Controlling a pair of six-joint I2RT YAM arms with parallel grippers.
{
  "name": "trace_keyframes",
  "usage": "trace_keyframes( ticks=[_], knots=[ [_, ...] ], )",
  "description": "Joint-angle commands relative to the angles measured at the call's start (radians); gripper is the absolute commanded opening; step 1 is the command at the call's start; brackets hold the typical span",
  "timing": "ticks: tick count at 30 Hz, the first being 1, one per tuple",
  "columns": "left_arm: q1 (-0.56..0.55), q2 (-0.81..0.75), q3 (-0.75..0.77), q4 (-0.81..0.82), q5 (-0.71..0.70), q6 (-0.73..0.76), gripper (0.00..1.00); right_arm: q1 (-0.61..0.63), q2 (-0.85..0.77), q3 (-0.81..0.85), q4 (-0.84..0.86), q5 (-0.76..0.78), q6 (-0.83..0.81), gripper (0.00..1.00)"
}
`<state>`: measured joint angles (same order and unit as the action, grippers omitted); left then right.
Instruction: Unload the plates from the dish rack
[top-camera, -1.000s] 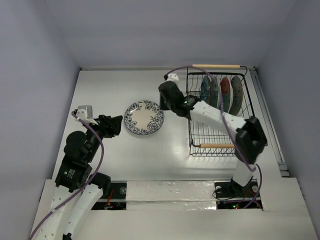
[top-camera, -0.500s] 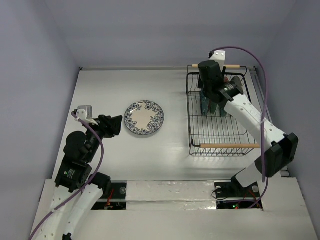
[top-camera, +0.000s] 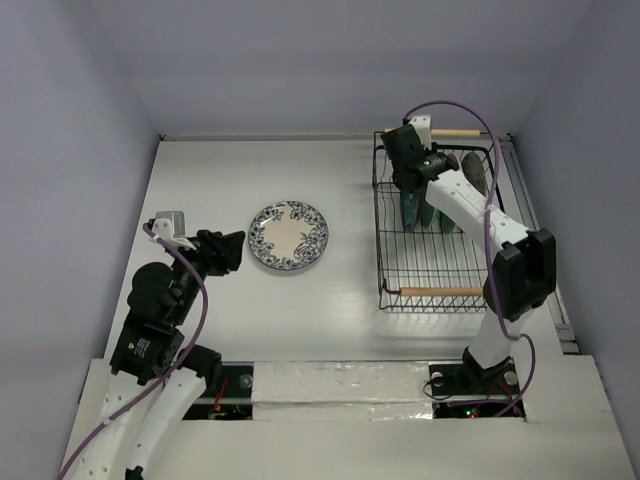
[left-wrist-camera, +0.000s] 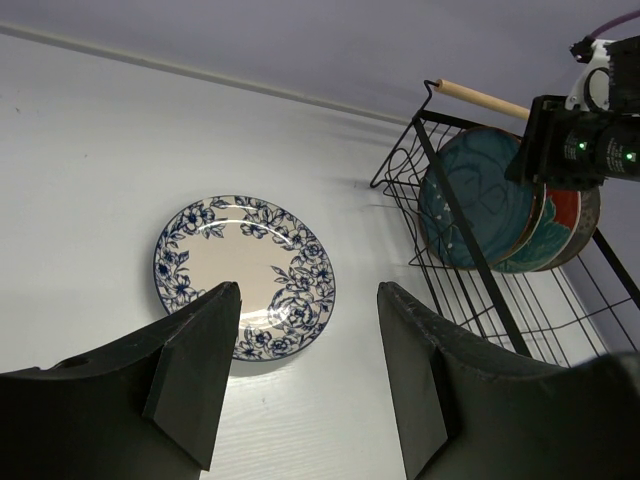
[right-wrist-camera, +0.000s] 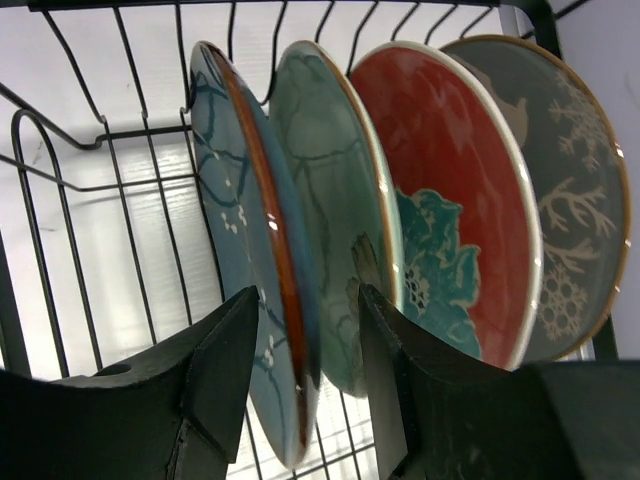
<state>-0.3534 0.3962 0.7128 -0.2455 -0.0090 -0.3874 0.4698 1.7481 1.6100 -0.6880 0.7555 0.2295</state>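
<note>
Four plates (right-wrist-camera: 450, 200) stand in the dish rack (top-camera: 430, 270); one lies on the table (top-camera: 200, 180).
Wide open, the right gripper (right-wrist-camera: 305, 340) straddles the teal plate (right-wrist-camera: 245, 250) rim, unclamped; the left gripper (left-wrist-camera: 308, 300) gapes empty beside the floral plate (top-camera: 288, 235).

Overhead camera above table (top-camera: 220, 180), left wrist low, facing distant dish rack (left-wrist-camera: 480, 97), right wrist close inside it, rack in all views.

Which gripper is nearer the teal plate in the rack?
Right. The right gripper is at the rim of the teal plate; the left gripper hangs far off, near the white plate.
</note>
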Motion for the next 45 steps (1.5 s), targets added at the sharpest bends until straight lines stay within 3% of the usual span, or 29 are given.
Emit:
trace_keyframes(
  ticks=[1,6,10,13,16,19,34,41,44,45],
  knots=[
    [-0.006,-0.007,-0.004,0.040,0.001,-0.004,0.54,0.000,0.034,0.079,-0.019,0.033,-0.030,0.50],
    [-0.006,-0.011,-0.004,0.038,0.001,-0.002,0.54,-0.010,0.100,0.135,-0.034,0.031,-0.047,0.48],
    [-0.006,-0.013,-0.004,0.038,0.001,-0.004,0.54,-0.010,0.123,0.163,-0.054,0.051,-0.055,0.29],
    [-0.006,-0.014,-0.003,0.038,0.003,-0.001,0.54,-0.010,0.125,0.182,-0.073,0.073,-0.065,0.24],
    [-0.006,-0.016,-0.003,0.040,0.004,-0.002,0.54,-0.010,0.111,0.191,-0.091,0.097,-0.079,0.07],
    [-0.006,-0.016,-0.003,0.041,0.004,-0.002,0.54,-0.010,0.090,0.206,-0.093,0.111,-0.091,0.01],
    [-0.006,-0.008,-0.004,0.043,0.003,-0.002,0.54,0.001,-0.117,0.347,-0.143,0.153,-0.128,0.00],
    [-0.006,-0.007,-0.004,0.043,0.004,-0.001,0.54,0.107,-0.266,0.398,-0.121,0.186,-0.099,0.00],
    [-0.006,-0.010,-0.004,0.045,0.004,-0.004,0.54,0.156,-0.314,0.369,-0.020,0.093,-0.061,0.00],
    [-0.006,-0.011,-0.004,0.045,0.004,-0.004,0.54,0.156,-0.335,0.325,0.013,-0.018,-0.044,0.00]
  ],
)
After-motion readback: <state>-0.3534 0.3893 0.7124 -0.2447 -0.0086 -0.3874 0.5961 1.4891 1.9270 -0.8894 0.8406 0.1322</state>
